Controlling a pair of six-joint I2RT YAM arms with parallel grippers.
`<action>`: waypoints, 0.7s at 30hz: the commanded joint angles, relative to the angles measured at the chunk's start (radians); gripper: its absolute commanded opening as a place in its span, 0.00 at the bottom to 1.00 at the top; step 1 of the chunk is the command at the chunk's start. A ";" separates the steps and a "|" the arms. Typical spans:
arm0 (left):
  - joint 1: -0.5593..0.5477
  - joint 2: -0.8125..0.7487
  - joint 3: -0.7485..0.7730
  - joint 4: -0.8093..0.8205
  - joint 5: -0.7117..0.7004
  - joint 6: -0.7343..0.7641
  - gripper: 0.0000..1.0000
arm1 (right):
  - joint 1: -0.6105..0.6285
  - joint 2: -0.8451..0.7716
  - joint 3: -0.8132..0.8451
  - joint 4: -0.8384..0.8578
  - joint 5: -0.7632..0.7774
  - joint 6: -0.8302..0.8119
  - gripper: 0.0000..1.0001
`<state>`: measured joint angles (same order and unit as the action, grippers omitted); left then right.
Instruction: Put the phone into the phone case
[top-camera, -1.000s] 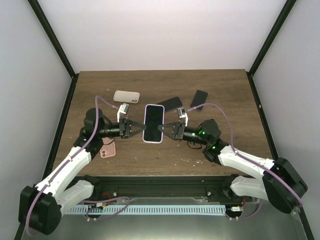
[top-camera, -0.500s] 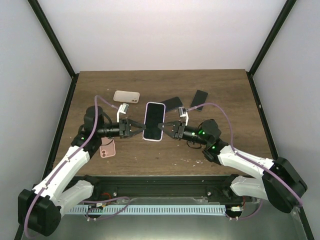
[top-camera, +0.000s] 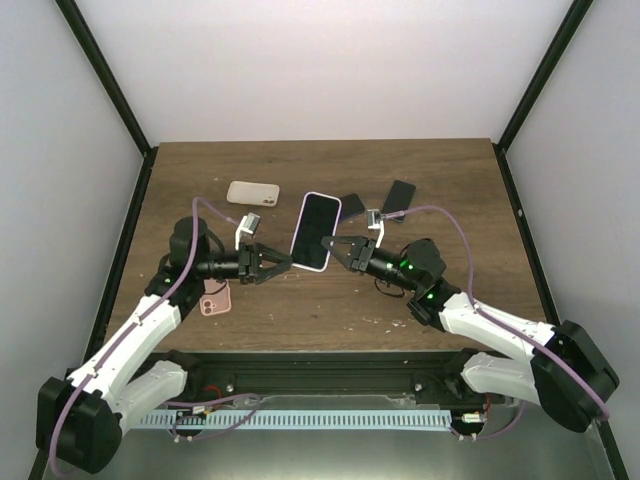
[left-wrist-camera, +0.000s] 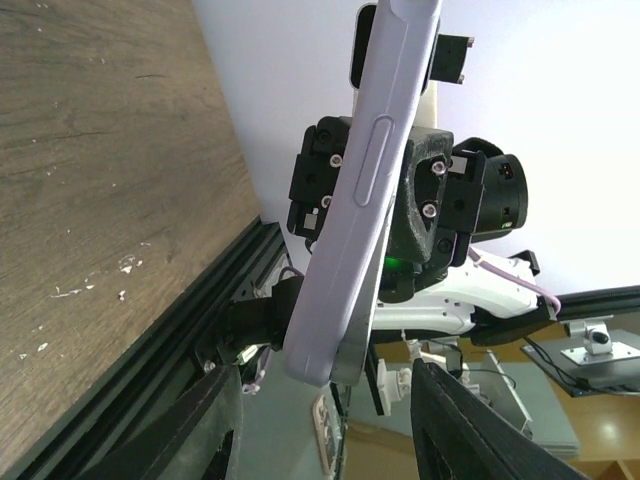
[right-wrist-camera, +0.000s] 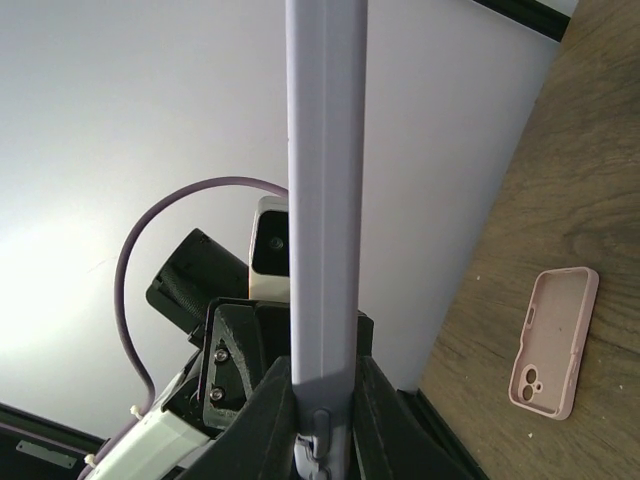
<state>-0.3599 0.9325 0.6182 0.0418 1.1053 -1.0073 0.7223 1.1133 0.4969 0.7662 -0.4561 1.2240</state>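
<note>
A phone with a black screen sits in a lavender case (top-camera: 316, 230). It is held up above the table's middle, tilted. My right gripper (top-camera: 335, 244) is shut on its right edge. In the right wrist view the case's edge (right-wrist-camera: 322, 200) stands upright between the fingers of the right gripper (right-wrist-camera: 322, 420). My left gripper (top-camera: 283, 264) is open and empty, just left of the phone and apart from it. In the left wrist view the case (left-wrist-camera: 365, 190) is edge-on beyond the left gripper (left-wrist-camera: 330, 440), with the phone's grey edge showing at its lower end.
A beige case (top-camera: 253, 192) lies at the back left. A pink case (top-camera: 214, 298) lies by the left arm and also shows in the right wrist view (right-wrist-camera: 553, 340). Two black phones (top-camera: 352, 204) (top-camera: 400, 196) lie at the back right.
My left gripper has let go of the cased phone and barely moved. My right gripper has carried the phone up and a little right, tilting it.
</note>
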 joint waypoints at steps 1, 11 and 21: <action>-0.003 0.017 0.002 0.029 0.020 -0.003 0.48 | 0.003 -0.008 0.059 0.065 0.021 -0.010 0.09; -0.002 0.047 0.001 0.055 0.012 -0.008 0.35 | 0.004 0.024 0.058 0.074 0.007 -0.001 0.09; -0.002 0.078 0.034 -0.100 -0.051 0.104 0.00 | 0.004 0.028 0.024 0.071 0.005 0.002 0.09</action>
<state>-0.3595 0.9974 0.6189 0.0532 1.0946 -0.9821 0.7166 1.1515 0.4950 0.7685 -0.4458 1.2423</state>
